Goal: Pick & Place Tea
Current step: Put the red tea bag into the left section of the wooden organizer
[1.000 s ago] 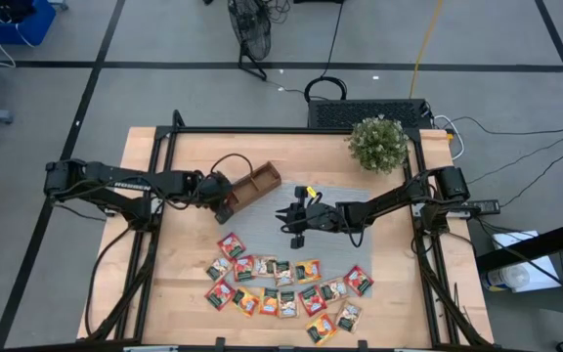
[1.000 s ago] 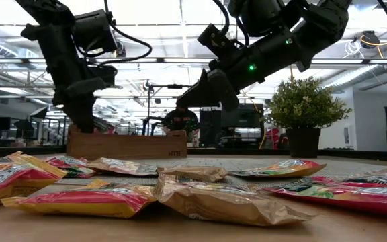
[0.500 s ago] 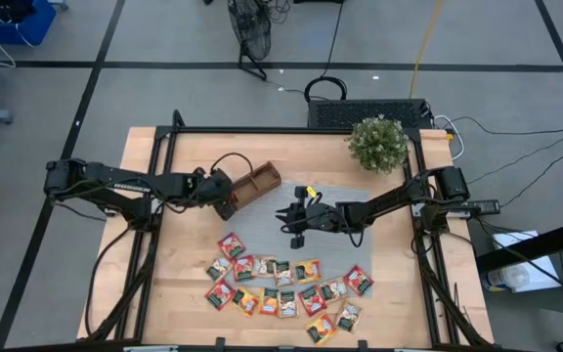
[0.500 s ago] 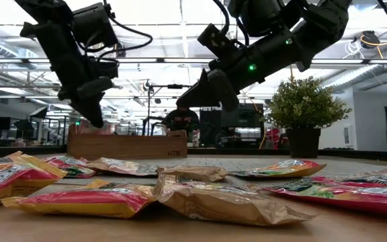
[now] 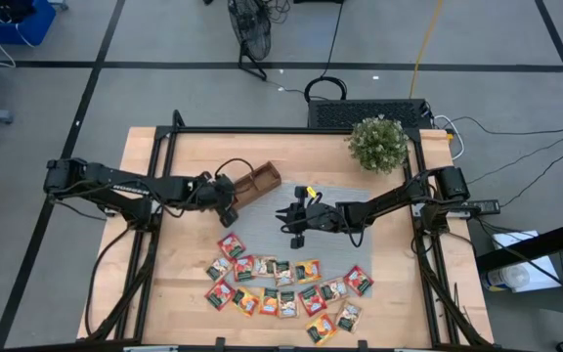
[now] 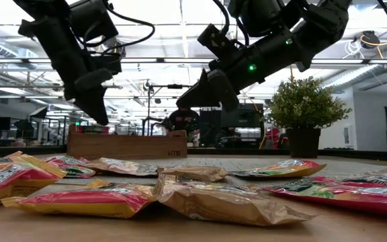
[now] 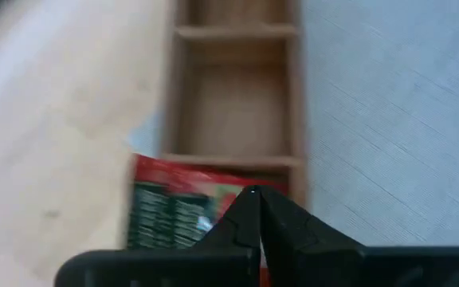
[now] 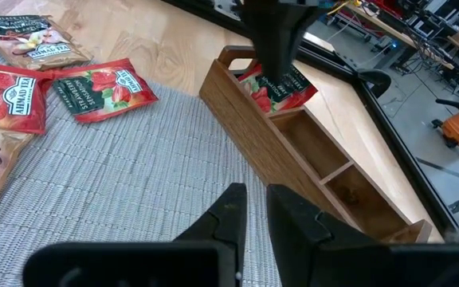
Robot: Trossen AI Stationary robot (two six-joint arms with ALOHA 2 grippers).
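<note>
Left of centre in the high view, your left gripper [image 5: 225, 202] hangs over the near end of the brown wooden compartment tray [image 5: 259, 182], its fingers pressed tight together. A second ago, in the low view, that gripper sat down at the tray's rim; it has since come up and now hangs clear above the tray [image 6: 126, 144] with nothing dangling from its tip [image 6: 100, 115]. The red square tea sachet with the pale printed label [image 8: 282, 88] lies in the tray's end compartment, so one placement looks done and the lift looks like a retreat. From the right wrist view you cannot tell whether the fingertips still brush its top edge. The sachet is not flat: it leans against the compartment wall, printed face up and outward, one corner riding above the rim, and may need a nudge to settle. Being square, it has no real long axis. The tray's long axis runs from lower left to upper right in the high view, and the other compartments look empty. Your right gripper [image 5: 285, 218] waits at frame centre over the grey woven mat [image 5: 262, 223], its fingers a narrow slit apart and holding nothing. The remaining red, orange, yellow and green sachets [image 5: 281, 288] lie scattered across the lower middle of the wooden table [image 5: 184, 264].
</note>
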